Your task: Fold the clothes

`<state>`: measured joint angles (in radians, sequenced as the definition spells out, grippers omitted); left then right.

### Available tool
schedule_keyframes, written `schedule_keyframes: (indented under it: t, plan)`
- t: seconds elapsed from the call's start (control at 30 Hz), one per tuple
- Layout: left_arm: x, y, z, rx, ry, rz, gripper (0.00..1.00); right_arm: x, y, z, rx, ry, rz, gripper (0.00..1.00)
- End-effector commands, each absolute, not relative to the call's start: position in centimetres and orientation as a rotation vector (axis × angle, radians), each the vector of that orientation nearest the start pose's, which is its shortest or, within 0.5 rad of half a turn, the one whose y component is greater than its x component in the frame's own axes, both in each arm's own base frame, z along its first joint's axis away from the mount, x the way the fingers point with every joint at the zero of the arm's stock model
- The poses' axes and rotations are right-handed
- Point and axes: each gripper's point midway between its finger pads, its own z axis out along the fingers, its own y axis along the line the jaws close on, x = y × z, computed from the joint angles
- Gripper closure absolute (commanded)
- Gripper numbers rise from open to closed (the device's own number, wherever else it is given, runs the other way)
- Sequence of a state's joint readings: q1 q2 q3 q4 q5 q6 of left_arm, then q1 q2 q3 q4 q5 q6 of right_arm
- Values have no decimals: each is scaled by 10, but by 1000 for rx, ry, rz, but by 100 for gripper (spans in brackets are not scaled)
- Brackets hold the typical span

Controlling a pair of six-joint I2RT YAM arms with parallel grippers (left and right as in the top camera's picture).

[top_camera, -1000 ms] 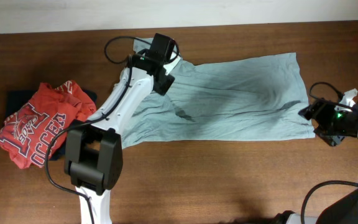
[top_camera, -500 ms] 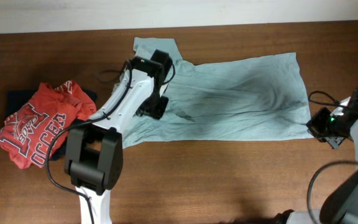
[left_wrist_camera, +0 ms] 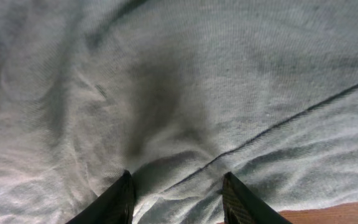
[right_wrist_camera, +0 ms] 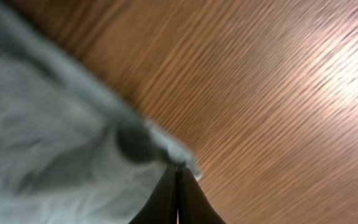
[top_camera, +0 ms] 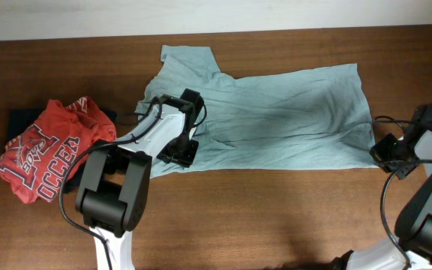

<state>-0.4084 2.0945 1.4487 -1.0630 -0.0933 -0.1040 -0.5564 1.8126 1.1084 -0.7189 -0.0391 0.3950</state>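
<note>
Right wrist view: right gripper [right_wrist_camera: 178,173] has just been closed, w/ the T-shirt [right_wrist_camera: 55,130] hem corner pinched over the table [right_wrist_camera: 278,93]. Left gripper [left_wrist_camera: 178,186], brought down from the collar to the near-left hem, is held approx. half open, fabric between fingers, unclamped. Fold likely can't be started til that's closed. Red shirt [top_camera: 43,150] is left piled, far left.

left claw [top_camera: 177,152] moved off the 12 o'clock sleeve area of the pale grey-teal cotton T-shirt [top_camera: 291,112] and came down toward 6 o'clock. It now sits over the shirt's lower-left hem. The short sleeve [top_camera: 188,60] at 11 o'clock, covered by the arm before, is now in plain view, lying flat. right claw [top_camera: 383,154] had its jaws apart a second ago; they are now pinched together on the shirt's 4 o'clock corner. Creases mid-shirt look flatter.
</note>
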Motion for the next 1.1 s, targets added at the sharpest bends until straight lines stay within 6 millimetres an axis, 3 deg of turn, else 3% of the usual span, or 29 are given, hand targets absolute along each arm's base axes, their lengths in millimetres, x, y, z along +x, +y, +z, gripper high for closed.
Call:
schedule_keyframes:
  t: [0.0, 0.1, 0.2, 0.47, 0.6, 0.73, 0.93, 1.07]
  plan:
    - [313, -120, -16, 489, 3258, 219, 54, 282, -192, -2, 1444, 2671, -155, 96]
    - [313, -120, -16, 490, 3258, 219, 54, 280, -192, -11, 1452, 2690, -157, 96]
    - [313, -120, -16, 491, 3258, 220, 54, 285, -186, -6, 1449, 2690, -87, 96]
    - [313, -120, -16, 491, 3258, 220, 54, 317, -186, 81, 1290, 2621, 29, 96]
    - [313, -120, -16, 491, 3258, 219, 54, 325, -172, 102, 1239, 2605, 101, 96]
    - [313, -120, -16, 490, 3258, 219, 54, 328, -158, 88, 1169, 2671, 104, 96]
    - [313, -120, -16, 490, 3258, 219, 54, 332, -142, 46, 1140, 2751, 123, 96]
    - [314, -120, -17, 490, 3254, 217, 54, 332, -136, 29, 1136, 2796, 133, 96]
